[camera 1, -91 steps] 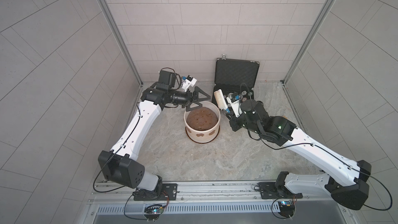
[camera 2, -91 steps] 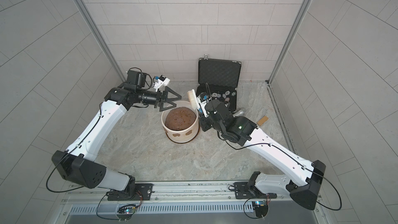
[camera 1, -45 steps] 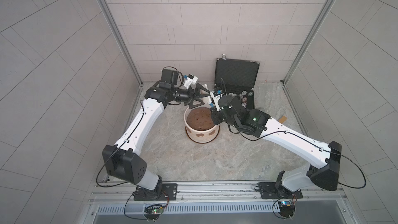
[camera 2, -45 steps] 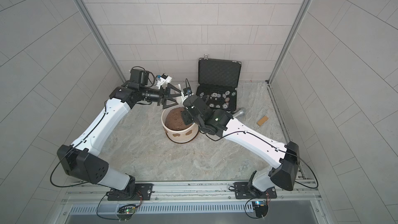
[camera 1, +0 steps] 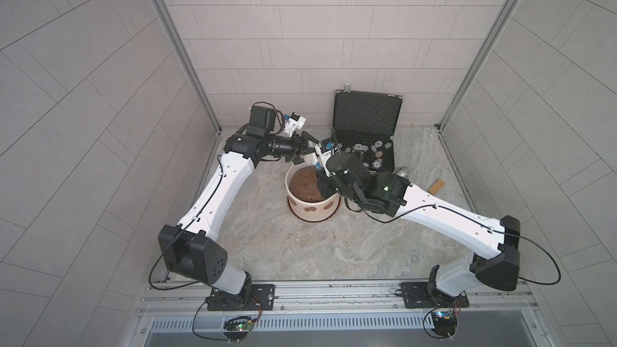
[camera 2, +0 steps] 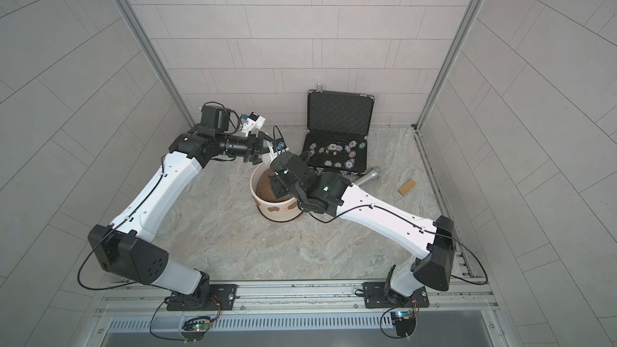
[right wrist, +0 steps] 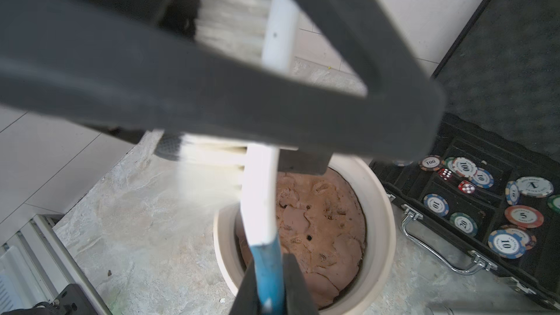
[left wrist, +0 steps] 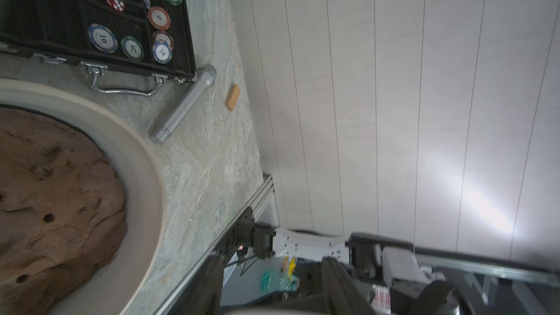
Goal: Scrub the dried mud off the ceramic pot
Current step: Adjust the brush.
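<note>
The ceramic pot point(camera 1: 312, 208) point(camera 2: 277, 210) is cream-white, stands on a reddish saucer and is filled with brown soil point(camera 1: 305, 185). Two dried mud patches point(camera 1: 310, 210) point(camera 1: 329, 206) show on its near wall. A brush point(right wrist: 260, 192) with a white back and a blue handle hangs over the pot's far rim point(right wrist: 378, 207). My right gripper point(right wrist: 268, 286) point(camera 1: 322, 176) is shut on the blue handle. My left gripper point(camera 1: 309, 153) point(camera 2: 263, 150) point(left wrist: 272, 283) reaches in from the left. Its dark fingers point(right wrist: 242, 101) clasp the brush head, one on each side, across the bristles and the white back.
A black case point(camera 1: 367, 148) of poker chips lies open against the back wall, right of the pot. A silver metal cylinder point(camera 2: 369, 178) point(left wrist: 185, 104) and a small wooden block point(camera 2: 407, 187) point(left wrist: 232, 101) lie on the stone floor beyond my right arm. Tiled walls close three sides.
My right arm has swung left and carried the brush from beside the pot to above its far rim. My left gripper, wide open before, has narrowed round the brush head.
</note>
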